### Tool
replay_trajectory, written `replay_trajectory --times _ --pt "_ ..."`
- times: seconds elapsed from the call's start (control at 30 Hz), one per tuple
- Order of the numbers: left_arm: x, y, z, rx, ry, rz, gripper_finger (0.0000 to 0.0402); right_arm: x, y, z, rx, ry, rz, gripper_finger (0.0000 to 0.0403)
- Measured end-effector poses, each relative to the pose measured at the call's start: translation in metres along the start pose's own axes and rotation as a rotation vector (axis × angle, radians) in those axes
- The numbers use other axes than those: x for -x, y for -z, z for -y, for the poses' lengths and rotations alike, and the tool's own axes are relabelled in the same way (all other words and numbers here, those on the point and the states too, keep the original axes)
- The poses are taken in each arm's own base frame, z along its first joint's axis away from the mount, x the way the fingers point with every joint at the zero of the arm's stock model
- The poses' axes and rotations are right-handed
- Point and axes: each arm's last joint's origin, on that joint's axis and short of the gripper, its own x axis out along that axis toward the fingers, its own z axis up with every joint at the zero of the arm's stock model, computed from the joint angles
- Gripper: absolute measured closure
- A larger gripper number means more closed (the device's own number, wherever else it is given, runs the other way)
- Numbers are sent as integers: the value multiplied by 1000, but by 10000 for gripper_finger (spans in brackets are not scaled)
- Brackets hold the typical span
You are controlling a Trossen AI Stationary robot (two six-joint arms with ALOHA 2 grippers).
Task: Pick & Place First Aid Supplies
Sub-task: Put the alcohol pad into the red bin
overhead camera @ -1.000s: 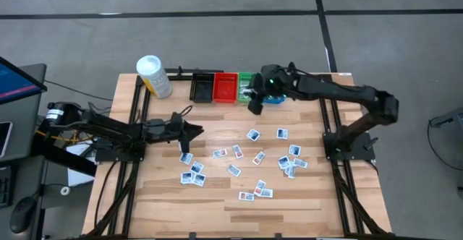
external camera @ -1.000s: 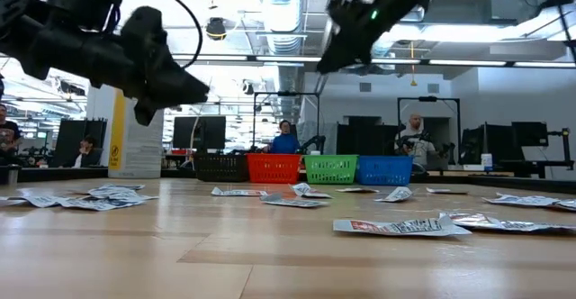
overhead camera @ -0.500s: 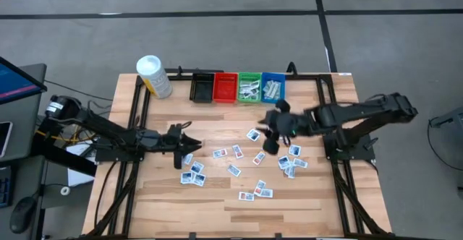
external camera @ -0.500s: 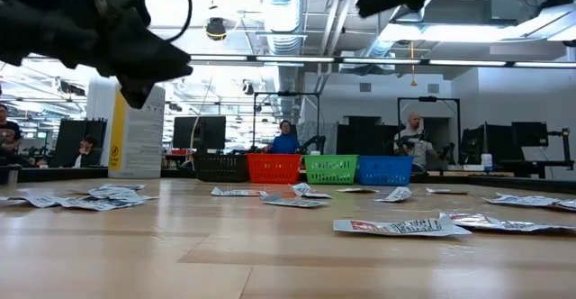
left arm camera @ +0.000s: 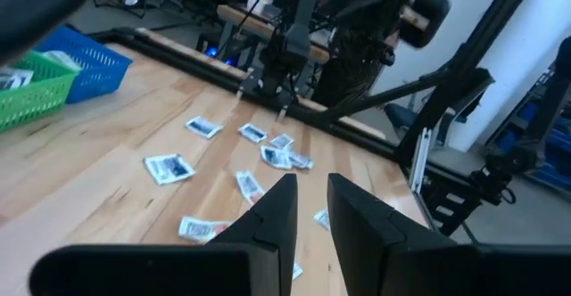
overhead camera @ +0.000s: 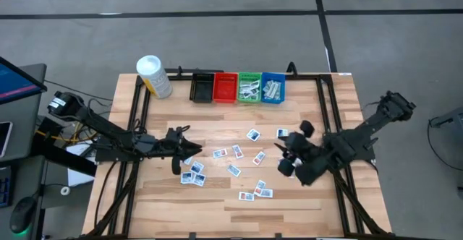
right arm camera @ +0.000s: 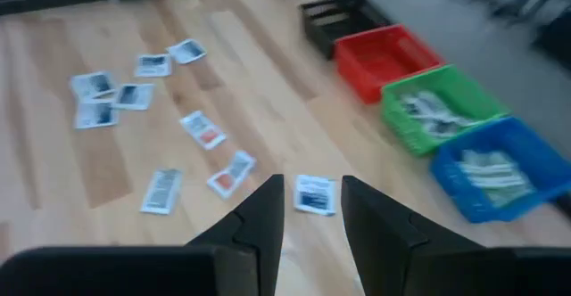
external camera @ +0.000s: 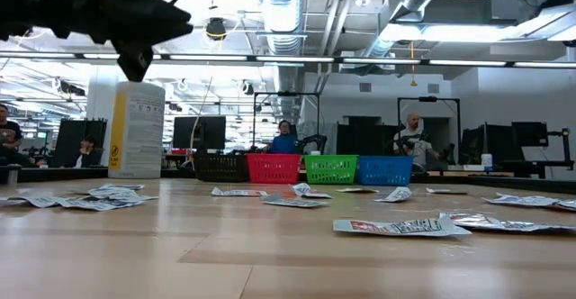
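1. High view: small flat white printed packets [overhead camera: 233,169] scattered mid-desk [overhead camera: 217,204]; others already in green bin [overhead camera: 249,88] and blue bin [overhead camera: 273,87].
2. Low view: packets lying flat; judged light, limp, best pinched at an edge.
3. Left wrist view: left gripper [left arm camera: 312,209] narrowly parted, empty.
4. Right wrist view: right gripper [right arm camera: 313,209] part-open, empty.

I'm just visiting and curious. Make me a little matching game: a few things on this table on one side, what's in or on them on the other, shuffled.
Things:
1. green bin
2. blue bin
3. red bin
4. yellow bottle

States:
A. nothing in it
B. white cap on top
C. white packets, next to the red bin
D. pale packets, at the end of the row

Pairs: 1-C, 2-D, 3-A, 4-B
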Motion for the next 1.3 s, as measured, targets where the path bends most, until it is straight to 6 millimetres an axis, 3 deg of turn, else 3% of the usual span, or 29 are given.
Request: replay_trajectory --times 0.3,0.53,0.73,1.0,1.17,1.3 --pt "-8 -16 -1 -30 -32 53 335 22 28 16 84 134 14 295" --pt "-19 -35 -17 -14 -85 108 335 11 64 48 27 132 33 295" --pt "-30 -52 -26 -22 -137 113 335 -5 94 72 -112 21 107 295" --pt "-73 -49 -29 -97 -184 -142 335 -29 111 92 -104 -174 169 295" --pt "-104 -46 -29 -89 -117 -216 335 -43 109 106 -57 -261 218 295" --pt "-117 -50 -33 -79 -109 -220 335 -55 109 118 -14 -300 204 295"
